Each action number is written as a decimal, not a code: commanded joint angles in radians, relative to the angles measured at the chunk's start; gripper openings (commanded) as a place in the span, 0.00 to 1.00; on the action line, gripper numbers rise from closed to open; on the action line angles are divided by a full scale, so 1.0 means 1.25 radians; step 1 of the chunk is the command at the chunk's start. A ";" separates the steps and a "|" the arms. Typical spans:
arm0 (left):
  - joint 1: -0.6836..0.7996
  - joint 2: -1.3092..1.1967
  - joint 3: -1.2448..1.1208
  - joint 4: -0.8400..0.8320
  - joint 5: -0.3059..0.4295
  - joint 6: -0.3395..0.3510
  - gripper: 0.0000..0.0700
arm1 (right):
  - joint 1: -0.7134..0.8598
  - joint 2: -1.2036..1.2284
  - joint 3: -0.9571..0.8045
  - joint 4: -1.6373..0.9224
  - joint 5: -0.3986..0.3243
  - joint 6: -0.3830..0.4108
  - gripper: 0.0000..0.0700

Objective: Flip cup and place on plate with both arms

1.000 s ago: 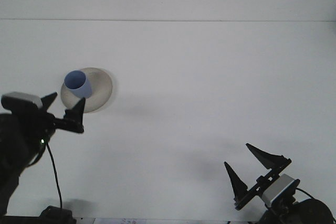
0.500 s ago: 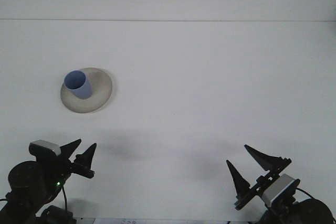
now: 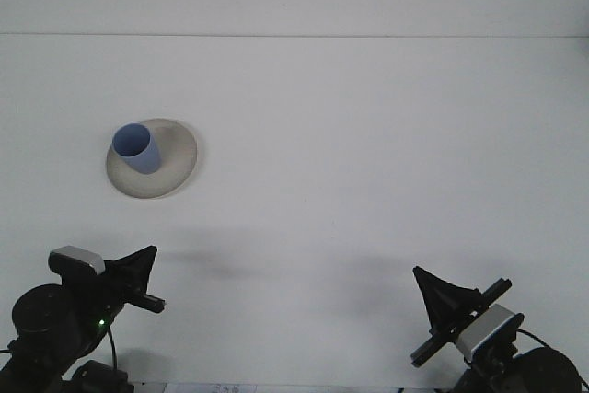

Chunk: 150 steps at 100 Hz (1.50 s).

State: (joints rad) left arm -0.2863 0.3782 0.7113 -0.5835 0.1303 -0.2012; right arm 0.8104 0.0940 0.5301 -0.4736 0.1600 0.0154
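A blue cup [image 3: 137, 148] stands upright, mouth up, on a round beige plate [image 3: 175, 167] at the left of the white table. My left gripper [image 3: 138, 268] is at the bottom left, well in front of the plate and apart from it, its fingers shut together with nothing between them. At the bottom right my right gripper [image 3: 442, 296] also sits low near the table's front edge, shut and empty, far from the cup.
The white table [image 3: 368, 154] stretches back to a pale wall, with its far edge running across the top of the view. A black cable [image 3: 109, 361] hangs by the left arm's base.
The left arm pulled back from beside the plate to the bottom left. Both grippers, open a moment ago, have shut. Cup and plate have not moved.
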 commanded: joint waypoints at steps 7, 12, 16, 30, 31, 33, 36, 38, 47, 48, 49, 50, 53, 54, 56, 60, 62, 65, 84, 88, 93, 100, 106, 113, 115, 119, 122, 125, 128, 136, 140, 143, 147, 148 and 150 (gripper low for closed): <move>-0.003 -0.002 0.008 0.008 0.001 -0.001 0.02 | 0.007 0.004 0.006 0.007 0.001 0.005 0.01; -0.003 -0.002 0.008 0.008 0.001 -0.001 0.02 | 0.007 0.004 0.006 0.007 0.001 0.005 0.01; -0.003 -0.002 0.008 0.008 0.001 -0.001 0.02 | 0.007 0.004 0.006 0.007 0.001 0.005 0.01; -0.003 -0.002 0.008 0.008 0.001 -0.001 0.02 | 0.007 0.004 0.006 0.007 0.001 0.005 0.01; -0.003 -0.002 0.008 0.008 0.001 -0.001 0.02 | 0.007 0.004 0.006 0.007 0.001 0.005 0.01; -0.003 -0.002 0.008 0.008 0.001 -0.001 0.02 | 0.007 0.004 0.006 0.007 0.001 0.005 0.01; 0.000 -0.005 0.008 0.008 0.001 -0.001 0.02 | 0.007 0.004 0.006 0.007 0.001 0.005 0.01; 0.003 -0.009 0.008 0.008 0.001 -0.001 0.02 | 0.007 0.004 0.006 0.007 0.001 0.005 0.01; 0.032 -0.033 -0.004 0.026 -0.002 0.095 0.02 | 0.007 0.004 0.006 0.007 0.001 0.005 0.01; 0.036 -0.037 -0.010 0.033 -0.002 0.104 0.02 | 0.007 0.004 0.006 0.007 0.001 0.005 0.01; 0.041 -0.041 -0.015 0.041 -0.002 0.111 0.02 | 0.007 0.004 0.006 0.007 0.001 0.005 0.01; 0.045 -0.045 -0.022 0.050 -0.002 0.117 0.02 | 0.007 0.004 0.006 0.007 0.001 0.005 0.01; 0.060 -0.063 -0.047 0.083 -0.008 0.138 0.02 | 0.007 0.004 0.006 0.007 0.001 0.005 0.01; 0.065 -0.069 -0.058 0.096 -0.013 0.145 0.02 | 0.007 0.004 0.006 0.007 0.001 0.005 0.01; 0.073 -0.079 -0.075 0.118 -0.021 0.156 0.02 | 0.007 0.004 0.006 0.007 0.001 0.005 0.01; 0.094 -0.110 -0.128 0.184 -0.054 0.175 0.02 | 0.007 0.004 0.006 0.007 0.001 0.005 0.01; 0.105 -0.129 -0.161 0.224 -0.076 0.181 0.02 | 0.007 0.004 0.006 0.007 0.001 0.005 0.01; 0.118 -0.152 -0.205 0.270 -0.105 0.187 0.02 | 0.007 0.004 0.006 0.007 0.001 0.005 0.01; 0.176 -0.273 -0.430 0.427 -0.233 0.191 0.02 | 0.007 0.004 0.006 0.007 0.001 0.005 0.01; 0.182 -0.289 -0.460 0.439 -0.235 0.191 0.02 | 0.007 0.004 0.006 0.008 0.001 0.005 0.01; 0.186 -0.301 -0.492 0.454 -0.236 0.191 0.02 | 0.007 0.004 0.006 0.007 0.001 0.005 0.01; 0.187 -0.300 -0.522 0.474 -0.236 0.191 0.02 | 0.007 0.004 0.006 0.007 0.001 0.005 0.01; 0.186 -0.300 -0.540 0.475 -0.235 0.188 0.02 | 0.007 0.004 0.006 0.008 0.001 0.005 0.01; 0.186 -0.300 -0.556 0.475 -0.235 0.178 0.02 | 0.007 0.004 0.006 0.007 0.001 0.005 0.01; 0.186 -0.300 -0.558 0.474 -0.234 0.172 0.02 | 0.007 0.004 0.006 0.007 0.001 0.005 0.01; 0.187 -0.300 -0.558 0.483 -0.232 0.167 0.02 | 0.007 0.004 0.006 0.007 0.001 0.005 0.01; 0.187 -0.300 -0.558 0.491 -0.232 0.167 0.02 | 0.007 0.004 0.006 0.007 0.001 0.005 0.01; 0.187 -0.300 -0.558 0.498 -0.232 0.167 0.02 | 0.007 0.004 0.006 0.008 0.001 0.005 0.01; 0.187 -0.300 -0.558 0.505 -0.232 0.167 0.02 | 0.007 0.004 0.006 0.008 0.001 0.005 0.01; 0.187 -0.300 -0.558 0.511 -0.232 0.167 0.02 | 0.007 0.004 0.006 0.008 0.001 0.005 0.01; 0.187 -0.300 -0.558 0.509 -0.232 0.167 0.02 | 0.007 0.004 0.006 0.008 0.001 0.005 0.01; 0.187 -0.300 -0.558 0.508 -0.232 0.167 0.02 | 0.007 0.004 0.006 0.008 0.001 0.005 0.01; 0.187 -0.300 -0.558 0.510 -0.232 0.167 0.02 | 0.007 0.004 0.006 0.008 0.001 0.005 0.01; 0.187 -0.300 -0.558 0.510 -0.232 0.167 0.02 | 0.007 0.004 0.006 0.008 0.001 0.005 0.01; 0.187 -0.300 -0.558 0.510 -0.232 0.167 0.02 | 0.007 0.004 0.006 0.008 0.001 0.005 0.01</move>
State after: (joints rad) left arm -0.0544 0.0044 0.0334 0.0441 -0.1585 0.0120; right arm 0.8104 0.0940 0.5301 -0.4736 0.1600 0.0154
